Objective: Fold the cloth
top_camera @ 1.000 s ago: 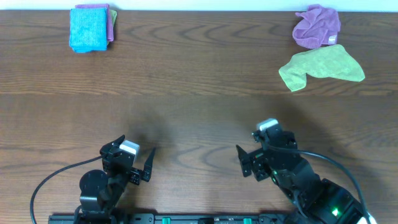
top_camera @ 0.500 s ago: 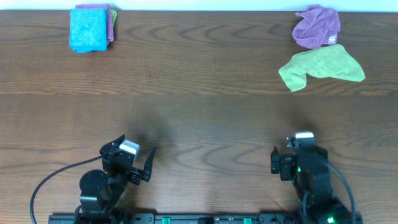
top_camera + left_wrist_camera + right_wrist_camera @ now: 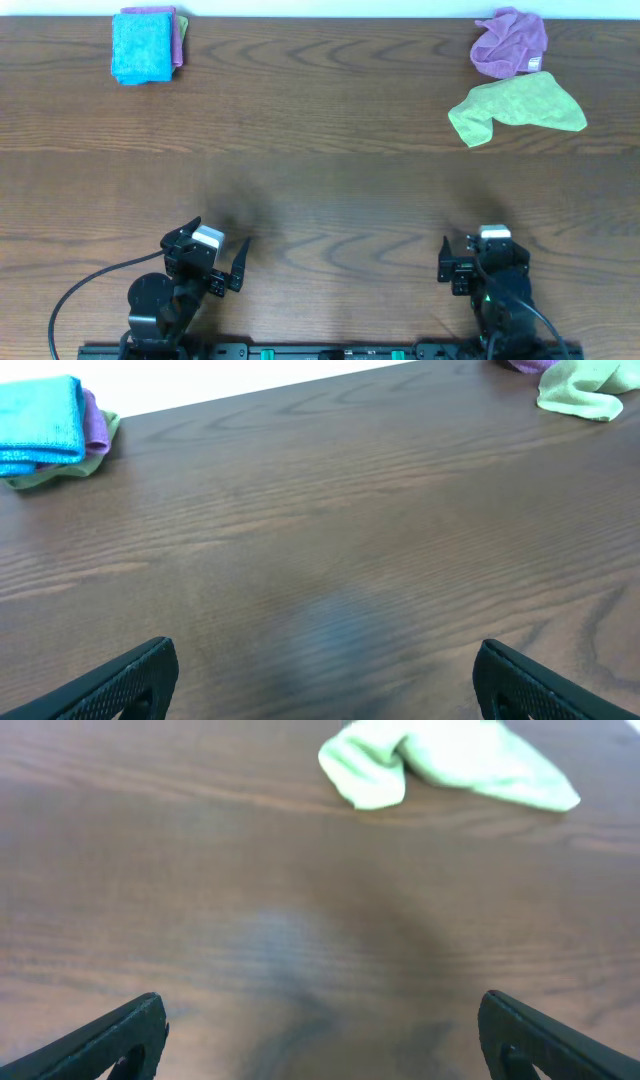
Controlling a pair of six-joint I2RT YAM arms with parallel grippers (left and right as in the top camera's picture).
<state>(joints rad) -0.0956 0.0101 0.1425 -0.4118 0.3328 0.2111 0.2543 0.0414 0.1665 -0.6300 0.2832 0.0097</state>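
The sky-blue cloth point(image 3: 142, 46) lies folded in a neat rectangle at the table's far left corner, on top of other folded cloths. It also shows at the upper left of the left wrist view point(image 3: 40, 425). My left gripper point(image 3: 215, 248) is open and empty near the front edge, far from the cloth; its fingers point(image 3: 325, 680) stand wide apart over bare wood. My right gripper point(image 3: 480, 252) is open and empty at the front right, its fingers point(image 3: 325, 1035) wide apart over bare wood.
A folded purple cloth point(image 3: 93, 420) and a green one point(image 3: 60, 470) lie under the blue cloth. A crumpled purple cloth point(image 3: 510, 42) and a lime-green cloth point(image 3: 520, 105) lie at the far right; the lime-green cloth shows in the right wrist view point(image 3: 450, 755).
My right arm has swung to the right and drawn back toward the front edge, now pointing straight ahead. The left arm and the cloths have not moved.
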